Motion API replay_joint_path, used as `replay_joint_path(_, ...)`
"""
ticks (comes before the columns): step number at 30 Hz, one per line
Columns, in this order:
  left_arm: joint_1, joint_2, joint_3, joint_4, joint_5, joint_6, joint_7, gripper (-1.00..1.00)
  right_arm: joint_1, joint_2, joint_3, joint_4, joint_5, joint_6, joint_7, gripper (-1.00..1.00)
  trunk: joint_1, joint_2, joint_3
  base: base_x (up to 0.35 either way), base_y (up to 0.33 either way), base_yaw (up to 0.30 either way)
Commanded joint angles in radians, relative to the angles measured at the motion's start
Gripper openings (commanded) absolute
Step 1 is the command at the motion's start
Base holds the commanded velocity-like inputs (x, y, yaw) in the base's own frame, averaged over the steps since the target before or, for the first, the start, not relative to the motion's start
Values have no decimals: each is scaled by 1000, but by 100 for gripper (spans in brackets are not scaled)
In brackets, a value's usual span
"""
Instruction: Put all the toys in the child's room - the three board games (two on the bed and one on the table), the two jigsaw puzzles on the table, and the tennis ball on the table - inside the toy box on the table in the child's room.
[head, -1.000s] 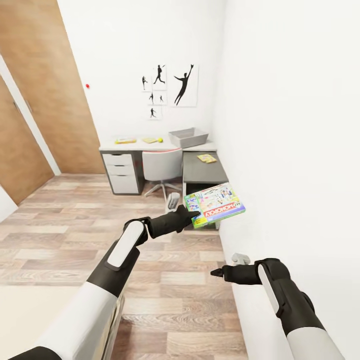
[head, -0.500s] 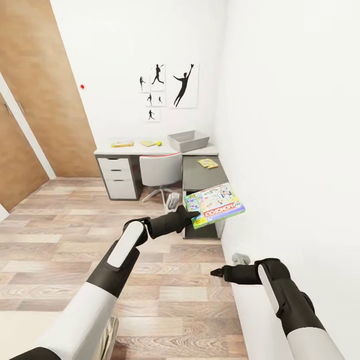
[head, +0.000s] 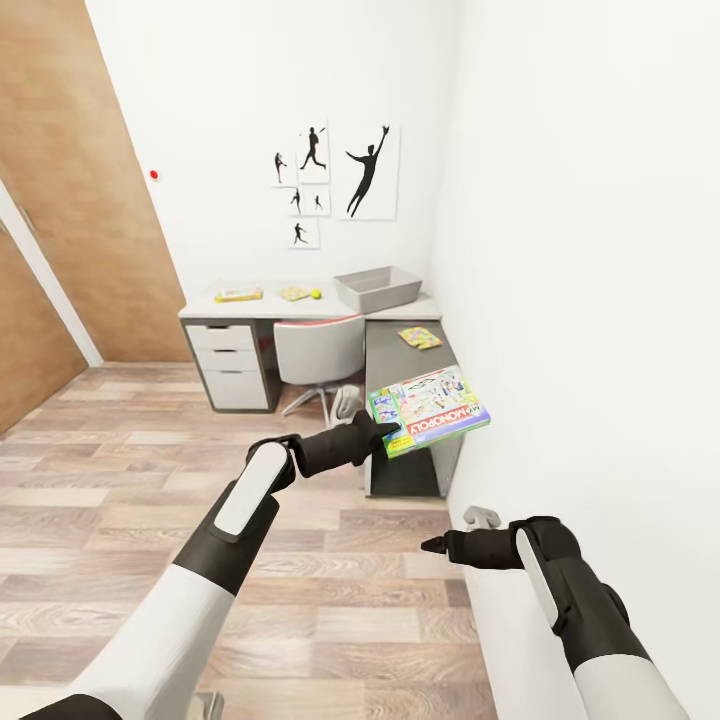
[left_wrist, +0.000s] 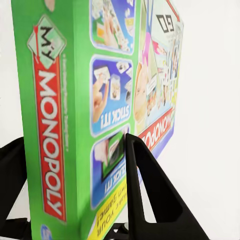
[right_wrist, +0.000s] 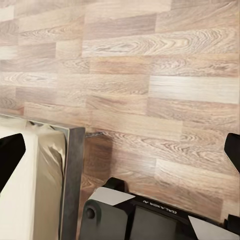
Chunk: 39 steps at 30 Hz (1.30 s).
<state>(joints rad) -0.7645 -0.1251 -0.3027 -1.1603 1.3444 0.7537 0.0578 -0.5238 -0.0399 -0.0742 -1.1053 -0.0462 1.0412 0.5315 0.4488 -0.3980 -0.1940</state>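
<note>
the left hand (head: 385, 432) is clamped on the edge of the flat green monopoly box (head: 430, 409), held in the air above the wood-plank floor (head: 130, 500). ahead, the l-shaped table (head: 400, 345) carries the grey sloped toy box (head: 377, 288), a jigsaw puzzle (head: 420, 337), a second puzzle (head: 294, 293), the tennis ball (head: 315, 293) and a game box (head: 238, 294). a grey chair (head: 320, 352) stands at the table. the right hand (head: 436, 546) is spread apart, holding nothing, over the wood floor.

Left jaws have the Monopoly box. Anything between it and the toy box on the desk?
In the head view, open wood floor leads to the desk. The Monopoly box must pass over the dark desk section, where one jigsaw puzzle lies. The chair stands left of that path. The toy box looks empty.
</note>
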Motion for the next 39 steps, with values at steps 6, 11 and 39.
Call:
replay_joint_path(6, -1, 0, 0, -1, 12, 3, 8, -100, -1, 0, -1, -1, -4, 6, -1, 100, 1, -2, -2, 337, 0, 0)
replay_joint_path(11, -1, 0, 0, -1, 12, 3, 8, -100, -1, 0, -1, -1, -4, 6, -1, 100, 1, -2, -2, 337, 0, 0)
replay_joint_path(39, -1, 8, 0, -1, 13, 3, 8, -100, -1, 0, -1, -1, -4, 6, -1, 100, 1, -2, -2, 337, 0, 0)
